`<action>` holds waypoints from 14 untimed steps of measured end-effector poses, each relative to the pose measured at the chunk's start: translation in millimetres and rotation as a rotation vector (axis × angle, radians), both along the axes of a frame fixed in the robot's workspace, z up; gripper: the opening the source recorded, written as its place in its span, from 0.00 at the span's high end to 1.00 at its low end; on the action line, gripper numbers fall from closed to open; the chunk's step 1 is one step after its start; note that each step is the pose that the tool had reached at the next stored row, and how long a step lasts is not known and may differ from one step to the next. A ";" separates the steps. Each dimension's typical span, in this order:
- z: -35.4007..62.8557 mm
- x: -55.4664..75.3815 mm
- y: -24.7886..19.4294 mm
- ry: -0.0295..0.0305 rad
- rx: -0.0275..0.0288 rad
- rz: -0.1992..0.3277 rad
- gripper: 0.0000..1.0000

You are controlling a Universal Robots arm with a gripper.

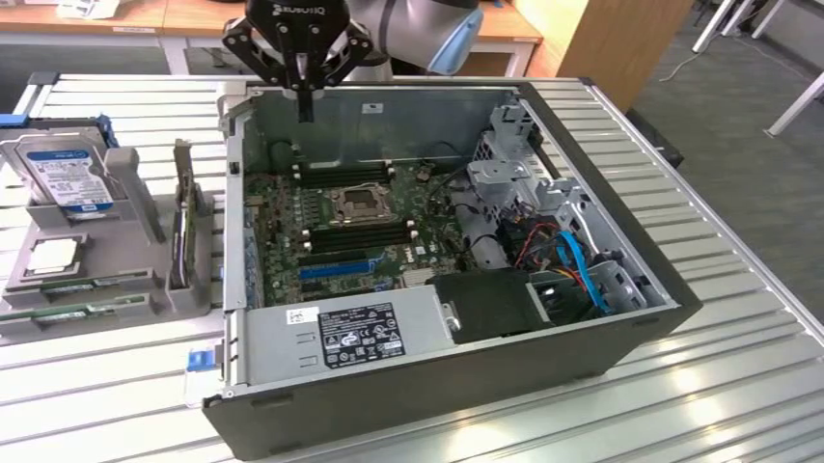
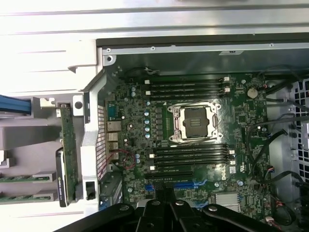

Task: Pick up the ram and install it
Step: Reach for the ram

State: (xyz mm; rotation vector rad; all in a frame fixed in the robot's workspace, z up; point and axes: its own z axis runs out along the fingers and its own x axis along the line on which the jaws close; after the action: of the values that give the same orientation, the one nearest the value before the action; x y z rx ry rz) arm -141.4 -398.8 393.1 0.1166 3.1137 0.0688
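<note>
The gripper [image 1: 305, 112] is closed, its two thin black fingers pressed flat together and pointing straight down; it hangs up above the open computer case [image 1: 451, 400] and is clear of everything inside it. Under it lies the green motherboard [image 2: 140, 130], with the square silver chip socket [image 2: 195, 123] in the middle; long black memory slots [image 2: 188, 87] run on the far side of the socket, and a second set of slots [image 2: 190, 157] runs on its near side. Toward the exterior view's right of the board I see grey metal cages [image 1: 508, 178] and a bundle of blue, red and black wires [image 1: 586, 275]; at the near end of the case sits a grey power box [image 1: 347, 333] with a black label. The case lies on its side on a table [image 1: 721, 386] made of silver metal slats. On the exterior view's left, outside the case, stands a grey holder [image 1: 129, 183]; one ram stick [image 1: 88, 285] lies in the near part of that holder, and a second ram stick [image 1: 65, 313] lies just beside it, nearer to me; both are well apart from the gripper. A dark card [image 1: 187, 231] stands on its edge in the holder, next to the case wall; a silver hard drive [image 1: 62, 178] with a blue label stands at the far end of the holder.
</note>
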 end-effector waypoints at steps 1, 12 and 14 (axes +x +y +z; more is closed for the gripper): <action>0.0 -1.8 0.0 0.0000 0.0001 0.000 0.90; -0.3 -21.6 0.0 -0.0001 0.0001 0.000 0.90; -0.3 -25.2 0.0 0.0000 0.0000 0.000 0.90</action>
State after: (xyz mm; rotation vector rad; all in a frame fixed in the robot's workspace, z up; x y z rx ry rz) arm -166.5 -398.8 392.8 0.1166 3.1137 0.0689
